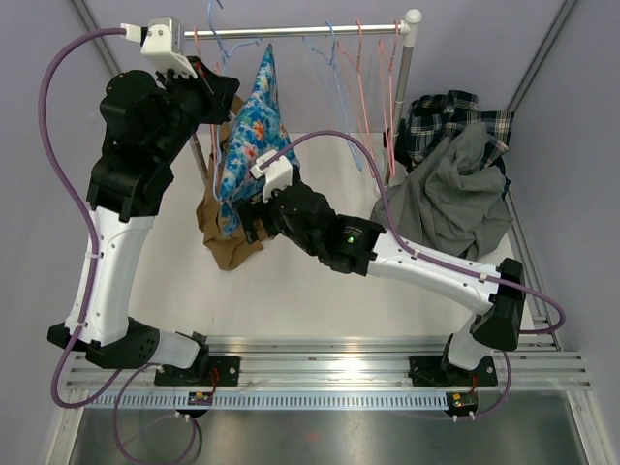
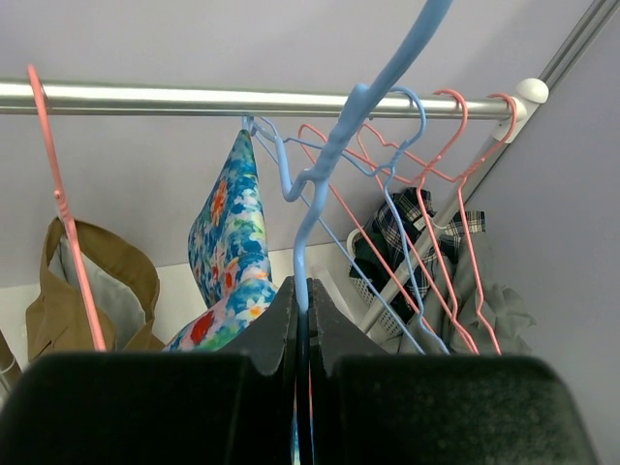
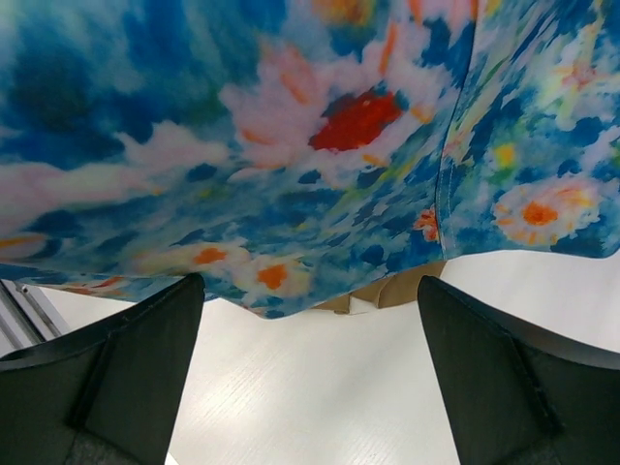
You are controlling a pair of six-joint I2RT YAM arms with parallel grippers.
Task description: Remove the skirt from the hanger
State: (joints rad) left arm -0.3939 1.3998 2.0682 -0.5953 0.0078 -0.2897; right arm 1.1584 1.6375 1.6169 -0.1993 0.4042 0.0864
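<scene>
The right gripper (image 3: 310,295) has its fingers apart just under the hem of the skirt (image 3: 291,126), holding nothing. Closing there could miss the cloth or catch the brown garment (image 1: 225,242) beyond. Higher, the left gripper (image 2: 301,302) is clamped on the blue hanger (image 2: 334,155) near the rail (image 2: 145,98), the skirt apparently hanging from it. A hard tug may slip the thin wire.
</scene>
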